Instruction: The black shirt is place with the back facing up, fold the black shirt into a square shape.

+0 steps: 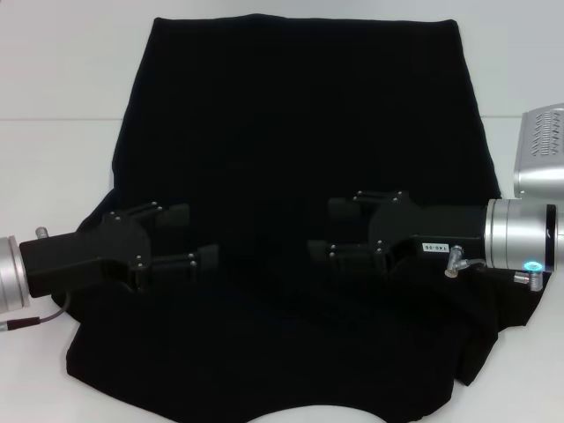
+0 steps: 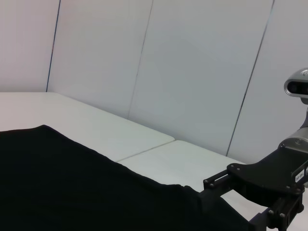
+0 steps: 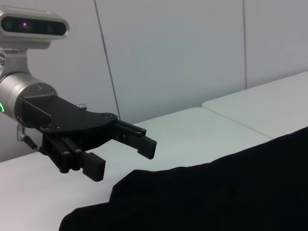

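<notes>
Black matte fabric, one item: the black shirt (image 1: 300, 176), spread flat across the middle of the white bench (image 1: 53, 167), its straight far edge lying toward the back and its near edge curving along the bench front, where a pale arc of bare surface shows under the cutout. Hands, two. Left hand (image 1: 192, 236): black, two fingers spread wide with nothing between them, hovering over the shirt's near-left part and pointing inward; seen side-on in the right wrist view (image 3: 126, 155), it is clear of the cloth. Right hand (image 1: 332, 231): black, two fingers likewise spread wide and empty, over the shirt's near-right part, pointing inward toward the left hand, the two well apart with open cloth between them. In the left wrist view the right hand (image 2: 231, 185) shows only in part, just above the fabric edge. Silver housing (image 1: 539, 154), one, with a perforated face, at the right border of the head view beyond the right arm. Bench surface: white, smooth, crossed by one seam line (image 1: 53, 120) running left to right behind the shirt's upper third. Room: pale panelled wall (image 2: 192, 72) with thin vertical joints behind the bench. Margins: bare bench on the left, on the right and beyond the far edge; cloth bunches into folds at the near-right corner (image 1: 476, 352).
</notes>
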Robot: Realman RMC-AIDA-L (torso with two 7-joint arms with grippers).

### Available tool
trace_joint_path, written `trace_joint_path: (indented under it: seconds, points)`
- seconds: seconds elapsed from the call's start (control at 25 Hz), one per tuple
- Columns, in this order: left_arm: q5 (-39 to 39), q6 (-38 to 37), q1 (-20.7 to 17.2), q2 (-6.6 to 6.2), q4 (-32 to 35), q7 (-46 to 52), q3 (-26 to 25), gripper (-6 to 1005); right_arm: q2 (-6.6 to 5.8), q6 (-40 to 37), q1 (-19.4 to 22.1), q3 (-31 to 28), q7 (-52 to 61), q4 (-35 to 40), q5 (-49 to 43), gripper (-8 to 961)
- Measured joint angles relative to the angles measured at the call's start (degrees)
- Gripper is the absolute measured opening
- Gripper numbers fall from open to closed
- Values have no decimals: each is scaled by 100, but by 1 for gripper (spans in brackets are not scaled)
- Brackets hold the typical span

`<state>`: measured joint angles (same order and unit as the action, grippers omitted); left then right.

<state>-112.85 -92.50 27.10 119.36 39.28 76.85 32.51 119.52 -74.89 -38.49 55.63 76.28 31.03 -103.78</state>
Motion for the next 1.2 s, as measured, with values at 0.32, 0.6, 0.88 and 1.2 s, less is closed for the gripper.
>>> trace_joint_path:
  seconds: [0.32, 0.6, 0.88, 1.2]
  points:
    - [0, -2, -4, 0, 2, -3, 0, 882, 1, 1, -23, 0, 10, 0, -12, 816]
    - [0, -8, -3, 0, 17, -3, 0, 874, -7, 1, -26, 0, 18, 0, -3, 816]
    - [0, 95, -3, -2, 12, 139, -163, 874, -3, 0, -46, -72, 65, 0, 14, 817]
    - [-390, 867, -1, -59, 225, 1668, -309, 875, 20, 102, -162, -194, 412, -9, 17, 816]
